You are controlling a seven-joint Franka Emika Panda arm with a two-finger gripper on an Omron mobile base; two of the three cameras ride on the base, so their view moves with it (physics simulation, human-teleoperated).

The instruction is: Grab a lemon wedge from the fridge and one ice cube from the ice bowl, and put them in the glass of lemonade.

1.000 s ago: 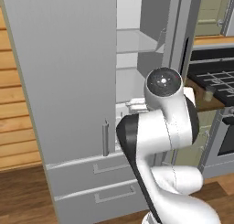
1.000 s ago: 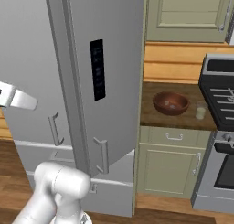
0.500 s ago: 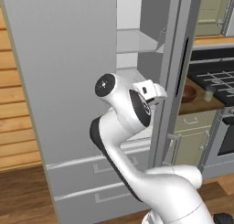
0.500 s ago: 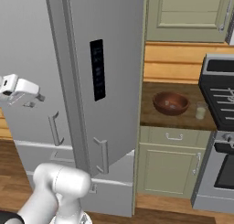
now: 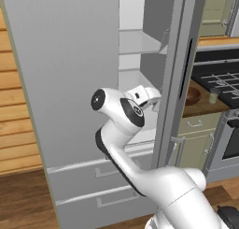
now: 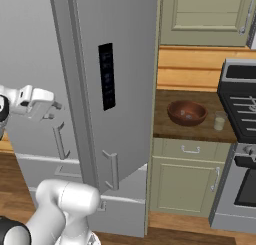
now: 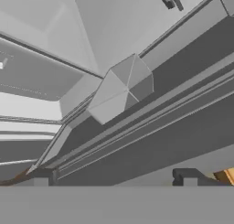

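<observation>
Left base view: fridge [image 5: 70, 83] w/ its right door swung open, white shelves inside visible; arm bent in front of it, gripper [image 5: 151, 96] up at the gap btwn the doors, near the lower shelf, holding nothing I can see. Bowl [image 5: 191, 96] and glass [image 5: 214, 95] sit on the wooden counter [image 5: 196, 107] to the right, beside the stove [image 5: 219, 81]; glass just right of bowl, apart from it. Right base view: gripper [image 6: 50, 107] at far left in front of the closed left door; bowl [image 6: 187, 112] and glass [image 6: 219, 121] on counter [image 6: 175, 126], well apart from the arm. Hand view: fingertips [image 7: 41, 176] spread wide, released, nothing btwn them; grey and white fridge surfaces ahead, tilted. Lemon wedge: can't tell where it is.
</observation>
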